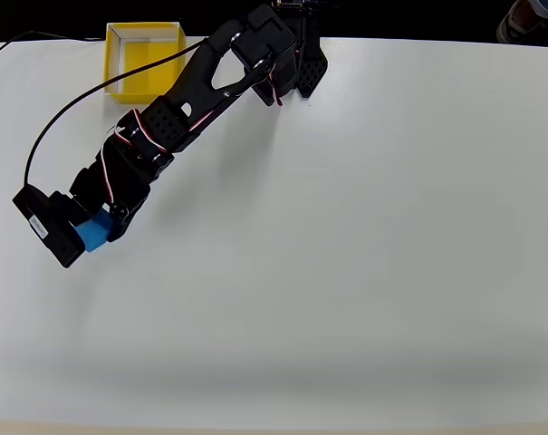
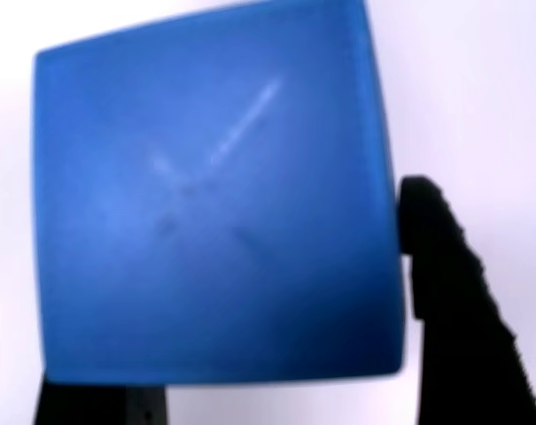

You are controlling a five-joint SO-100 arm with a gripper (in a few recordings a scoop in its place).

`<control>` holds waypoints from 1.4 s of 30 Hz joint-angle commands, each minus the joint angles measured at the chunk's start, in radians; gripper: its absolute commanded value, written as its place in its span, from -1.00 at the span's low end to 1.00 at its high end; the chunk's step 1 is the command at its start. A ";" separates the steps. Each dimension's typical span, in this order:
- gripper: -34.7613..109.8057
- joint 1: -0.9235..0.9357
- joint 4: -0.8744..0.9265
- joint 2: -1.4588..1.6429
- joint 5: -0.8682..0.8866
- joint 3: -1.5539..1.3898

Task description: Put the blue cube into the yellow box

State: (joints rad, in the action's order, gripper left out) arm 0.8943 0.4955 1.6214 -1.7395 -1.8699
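Note:
The blue cube is at the left of the white table in the overhead view, between the black fingers of my gripper. Up close in the wrist view, the blue cube has one black finger pressed against its right side and the other finger at its lower left. The gripper is shut on it. Whether the cube is lifted off the table cannot be told. The yellow box stands open-topped at the table's far left edge, well beyond the cube, with my arm crossing over its near right corner.
A black cable loops from the arm over the table's left part. The arm's base stands at the far edge near the middle. The white table stretches to the right and front.

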 commanded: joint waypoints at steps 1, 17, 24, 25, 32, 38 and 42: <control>-0.42 0.169 0.081 0.213 -0.011 0.132; -0.43 0.483 0.382 0.456 -0.018 -0.080; -0.43 0.565 0.448 0.595 -0.026 -0.222; -0.43 0.578 0.454 0.606 -0.026 -0.233; -0.43 0.670 0.500 0.635 -0.015 -0.282; -0.43 0.718 0.476 0.629 -0.005 -0.344; -0.43 0.730 0.405 0.653 0.029 -0.423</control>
State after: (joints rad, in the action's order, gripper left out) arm 1.5846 0.9526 2.1737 -1.7211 -2.2734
